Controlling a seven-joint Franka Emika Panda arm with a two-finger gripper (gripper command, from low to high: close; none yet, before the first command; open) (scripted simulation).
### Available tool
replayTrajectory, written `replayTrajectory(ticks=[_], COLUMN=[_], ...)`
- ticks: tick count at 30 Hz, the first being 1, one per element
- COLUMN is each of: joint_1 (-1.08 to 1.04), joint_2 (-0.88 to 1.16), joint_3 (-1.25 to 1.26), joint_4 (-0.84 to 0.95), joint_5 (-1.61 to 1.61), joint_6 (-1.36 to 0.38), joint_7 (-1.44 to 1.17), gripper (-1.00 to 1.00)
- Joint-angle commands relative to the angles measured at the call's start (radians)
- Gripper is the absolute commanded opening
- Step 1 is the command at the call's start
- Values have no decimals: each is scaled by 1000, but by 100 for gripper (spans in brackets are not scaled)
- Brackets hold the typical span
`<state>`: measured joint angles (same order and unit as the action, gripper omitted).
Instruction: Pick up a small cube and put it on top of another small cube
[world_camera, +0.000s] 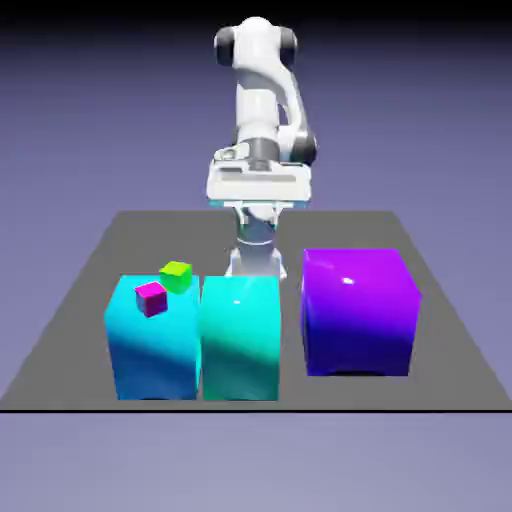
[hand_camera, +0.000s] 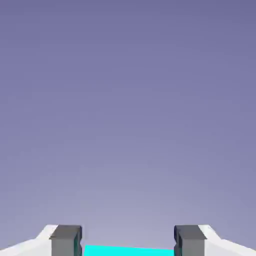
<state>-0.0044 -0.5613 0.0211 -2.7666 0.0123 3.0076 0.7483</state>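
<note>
On grey table (world_camera: 440, 300); blue-violet backdrop (world_camera: 80, 100).

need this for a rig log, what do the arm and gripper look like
The arm is glossy white, built of rounded segments with dark grey bands at the joints. Its hand is a wide, flat white block. The gripper has two white fingers ending in small, square, dark grey fingertips. No cables or markings show.
</note>
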Motion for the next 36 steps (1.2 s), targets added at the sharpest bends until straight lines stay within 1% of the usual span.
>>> replayTrajectory(ticks=[1,5,12,25,31,36], joint_1=[-18,-90,-156,-206,12,193], joint_2=[13,68,197,463,652,734], joint_3=[-4,-25,-265,-735,-926,-953], joint_4=[35,171,225,265,159,90], joint_5=[9,47,135,344,581,716], joint_6=[-43,-217,-521,-1033,-1062,-973], joint_7=[3,14,14,24,74,112], gripper=[0,0,0,0,0,0])
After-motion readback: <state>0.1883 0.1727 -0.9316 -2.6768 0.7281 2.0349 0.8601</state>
